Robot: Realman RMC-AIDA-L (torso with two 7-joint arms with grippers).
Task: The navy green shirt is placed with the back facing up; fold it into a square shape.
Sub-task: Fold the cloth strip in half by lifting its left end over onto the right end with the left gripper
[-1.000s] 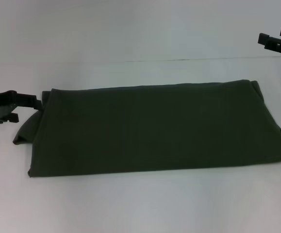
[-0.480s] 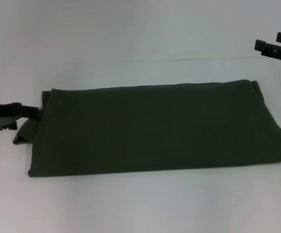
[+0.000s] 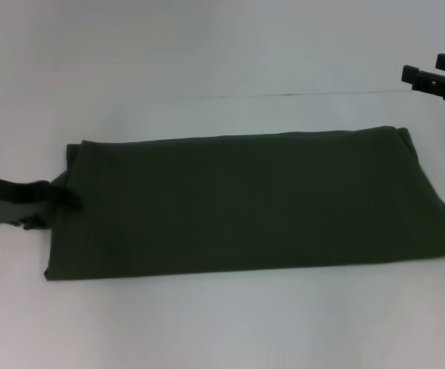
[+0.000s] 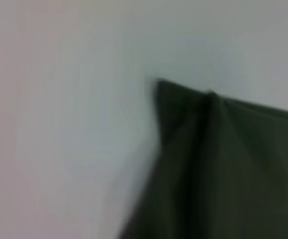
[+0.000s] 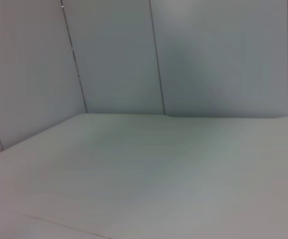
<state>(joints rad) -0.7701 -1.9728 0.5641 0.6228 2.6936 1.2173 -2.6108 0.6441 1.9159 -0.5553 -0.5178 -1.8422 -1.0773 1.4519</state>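
Observation:
The navy green shirt (image 3: pixel 245 204) lies flat on the white table (image 3: pixel 222 323), folded into a long band running left to right. My left gripper (image 3: pixel 59 198) sits low at the band's left end, over the bit of cloth that sticks out there. The left wrist view shows a pointed corner of the shirt (image 4: pixel 218 164) on the table. My right gripper (image 3: pixel 426 68) hangs open and empty, raised beyond the shirt's far right corner, well clear of the cloth. The right wrist view shows only bare table and wall.
The table's far edge (image 3: pixel 299 94) meets a pale panelled wall (image 5: pixel 208 55) behind the shirt. Bare tabletop lies in front of the shirt and to its left.
My left gripper has come down and to the right, from beside the shirt's far left corner onto its left end. The right gripper has drifted slightly left. The shirt has not moved.

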